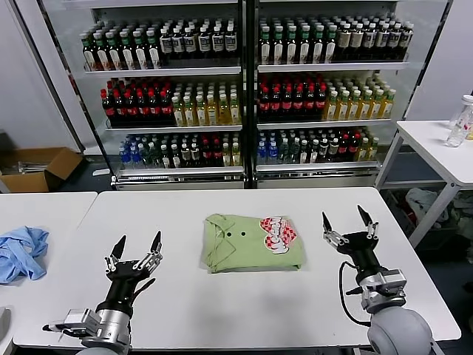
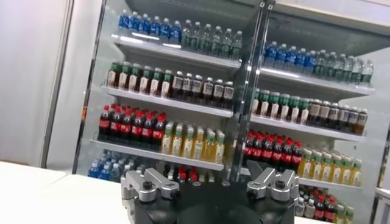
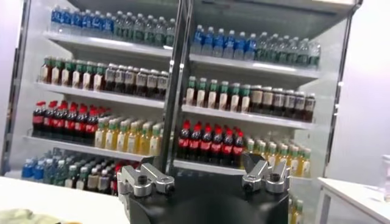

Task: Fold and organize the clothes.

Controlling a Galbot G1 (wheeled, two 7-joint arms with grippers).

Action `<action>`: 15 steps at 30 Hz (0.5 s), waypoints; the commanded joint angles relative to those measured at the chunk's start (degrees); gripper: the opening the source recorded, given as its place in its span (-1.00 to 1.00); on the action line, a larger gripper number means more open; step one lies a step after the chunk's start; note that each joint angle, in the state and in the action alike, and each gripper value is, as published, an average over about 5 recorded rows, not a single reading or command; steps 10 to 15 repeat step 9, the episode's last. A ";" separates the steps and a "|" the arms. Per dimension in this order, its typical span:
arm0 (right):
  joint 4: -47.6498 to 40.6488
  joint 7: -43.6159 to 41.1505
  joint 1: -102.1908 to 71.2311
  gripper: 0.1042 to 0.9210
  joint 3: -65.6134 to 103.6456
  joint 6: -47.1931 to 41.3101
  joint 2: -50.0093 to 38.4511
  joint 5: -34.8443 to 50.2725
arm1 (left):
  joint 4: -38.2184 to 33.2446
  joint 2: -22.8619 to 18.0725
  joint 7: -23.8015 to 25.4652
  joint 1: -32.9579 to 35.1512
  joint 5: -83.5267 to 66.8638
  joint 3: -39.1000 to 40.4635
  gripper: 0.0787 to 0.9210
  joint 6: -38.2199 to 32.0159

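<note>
A pale green collared shirt (image 1: 247, 242) lies folded into a rectangle in the middle of the white table (image 1: 222, 303). Small buttons and a red-and-white checkered print (image 1: 277, 232) show on top. My left gripper (image 1: 136, 245) is open and empty, held level above the table to the left of the shirt. My right gripper (image 1: 345, 218) is open and empty, held level to the right of the shirt. Both wrist views face the drinks cooler; a corner of the green shirt (image 3: 15, 216) shows in the right wrist view.
A blue garment (image 1: 21, 251) lies on a second table at the left. A glass-door drinks cooler (image 1: 244, 89) stands behind the table. A cardboard box (image 1: 33, 168) sits on the floor at the left. Another white table with bottles (image 1: 462, 122) stands at the right.
</note>
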 commanded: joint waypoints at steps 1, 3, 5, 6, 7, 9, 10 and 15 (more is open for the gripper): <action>3.28 0.17 -4.89 0.76 4.12 2.63 0.24 -1.13 | -1.01 -0.25 0.38 1.30 3.18 0.15 0.77 0.05; 3.31 0.44 -4.51 0.76 3.80 2.50 0.20 -0.69 | -0.97 -0.31 0.47 1.31 3.60 0.18 0.77 0.21; 3.25 0.69 -4.07 0.76 3.45 2.48 0.08 0.04 | -1.04 -0.40 0.52 1.36 3.68 0.10 0.77 0.33; 3.18 0.74 -3.88 0.76 3.32 2.51 -0.05 0.41 | -1.09 -0.45 0.52 1.40 3.68 0.01 0.77 0.35; 3.09 0.76 -3.72 0.76 3.21 2.53 -0.18 0.72 | -1.16 -0.49 0.52 1.45 3.67 -0.10 0.77 0.35; 2.99 0.76 -3.57 0.76 3.14 2.56 -0.33 1.02 | -1.24 -0.52 0.52 1.51 3.65 -0.21 0.77 0.36; 2.99 0.76 -3.57 0.76 3.14 2.56 -0.33 1.02 | -1.24 -0.52 0.52 1.51 3.65 -0.21 0.77 0.36; 2.99 0.76 -3.57 0.76 3.14 2.56 -0.33 1.02 | -1.24 -0.52 0.52 1.51 3.65 -0.21 0.77 0.36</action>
